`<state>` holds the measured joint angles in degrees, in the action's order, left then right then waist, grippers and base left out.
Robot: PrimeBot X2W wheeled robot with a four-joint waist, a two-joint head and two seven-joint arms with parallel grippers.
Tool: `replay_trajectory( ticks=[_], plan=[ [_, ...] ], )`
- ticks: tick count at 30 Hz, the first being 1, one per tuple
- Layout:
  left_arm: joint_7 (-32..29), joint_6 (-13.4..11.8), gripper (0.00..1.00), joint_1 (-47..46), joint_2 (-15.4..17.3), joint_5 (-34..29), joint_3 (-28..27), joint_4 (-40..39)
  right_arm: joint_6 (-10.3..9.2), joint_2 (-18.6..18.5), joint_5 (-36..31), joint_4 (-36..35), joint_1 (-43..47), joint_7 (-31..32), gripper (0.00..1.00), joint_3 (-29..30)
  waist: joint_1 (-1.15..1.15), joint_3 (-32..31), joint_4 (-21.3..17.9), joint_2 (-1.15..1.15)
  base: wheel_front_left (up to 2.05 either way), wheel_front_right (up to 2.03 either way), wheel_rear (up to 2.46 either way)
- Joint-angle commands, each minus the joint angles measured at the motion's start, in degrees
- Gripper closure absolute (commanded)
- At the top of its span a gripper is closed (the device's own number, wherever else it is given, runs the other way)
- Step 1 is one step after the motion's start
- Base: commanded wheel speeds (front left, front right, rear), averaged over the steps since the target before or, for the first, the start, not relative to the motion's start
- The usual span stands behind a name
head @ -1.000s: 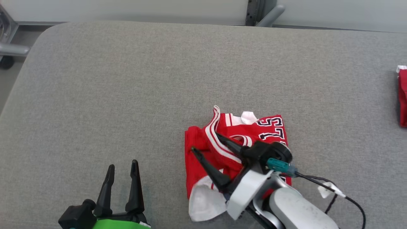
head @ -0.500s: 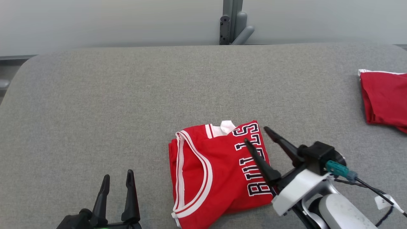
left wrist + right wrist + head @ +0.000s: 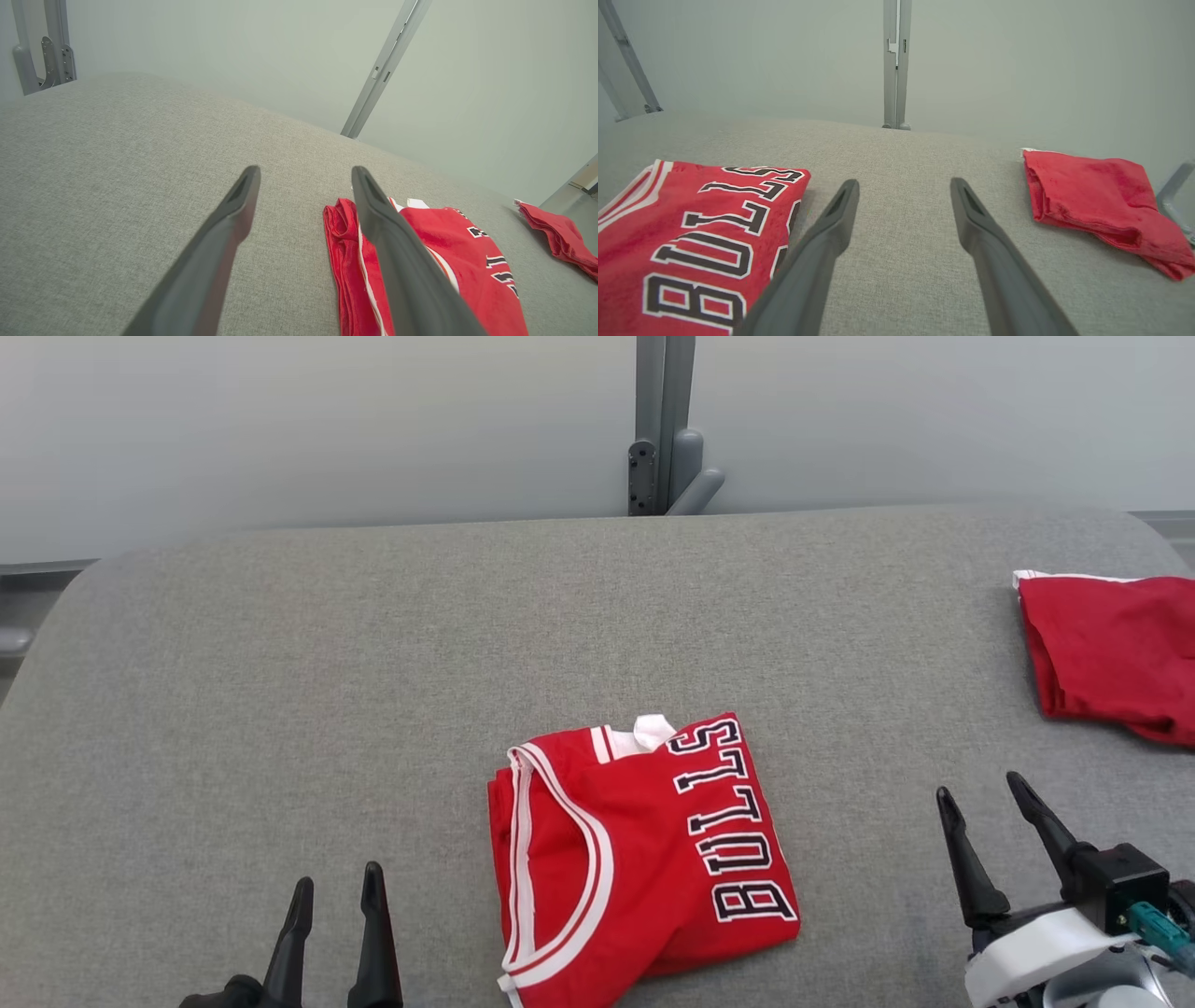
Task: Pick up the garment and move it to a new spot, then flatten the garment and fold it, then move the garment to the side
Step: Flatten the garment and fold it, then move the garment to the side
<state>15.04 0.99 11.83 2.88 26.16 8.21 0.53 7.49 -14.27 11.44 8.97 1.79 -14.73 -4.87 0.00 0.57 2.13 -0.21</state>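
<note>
The garment (image 3: 635, 849) is a red jersey with white trim and dark lettering, lying folded on the grey padded table (image 3: 280, 691) near the front middle. It also lies right of my left fingers in the left wrist view (image 3: 434, 261) and left of my right fingers in the right wrist view (image 3: 691, 238). My left gripper (image 3: 336, 891) stands open at the lower left, apart from the jersey. Open and empty too, my right gripper (image 3: 980, 793) stands to the jersey's right, clear of the cloth.
A second folded red cloth (image 3: 1111, 653) lies at the table's right edge, also in the right wrist view (image 3: 1097, 200). A grey post (image 3: 658, 429) rises behind the table's far edge against a pale wall.
My right gripper has let go of the jersey and drawn back to the right. The jersey now lies folded flat. The head camera has tilted, shifting the whole picture.
</note>
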Motion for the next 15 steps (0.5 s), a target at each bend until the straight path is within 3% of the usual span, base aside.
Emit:
replay_trajectory(
  ticks=[1, 8, 15],
  plan=[
    [0.1, 0.0, 0.00, 0.8, 0.1, -0.3, -0.3, -0.2, -0.01, 0.3, -0.9, 0.7, 1.0, -0.4, 0.00, 1.1, 0.00, -0.4, -0.3, 0.21, 0.00, 0.00, 0.00],
    [0.1, 0.4, 0.00, 1.4, 0.1, -1.7, -1.7, 0.3, -0.01, 2.9, -3.3, -0.4, 3.1, -0.5, 0.00, 6.8, 0.00, -0.9, -0.5, 0.21, 0.00, 0.00, 0.00],
    [0.1, 0.9, 0.00, 1.5, 0.1, -2.3, -2.5, 0.8, -0.01, 5.2, -4.4, -1.1, 3.7, -0.5, 0.00, 7.8, 0.00, -0.8, -0.3, 0.21, 0.00, 0.00, 0.00]
  ],
)
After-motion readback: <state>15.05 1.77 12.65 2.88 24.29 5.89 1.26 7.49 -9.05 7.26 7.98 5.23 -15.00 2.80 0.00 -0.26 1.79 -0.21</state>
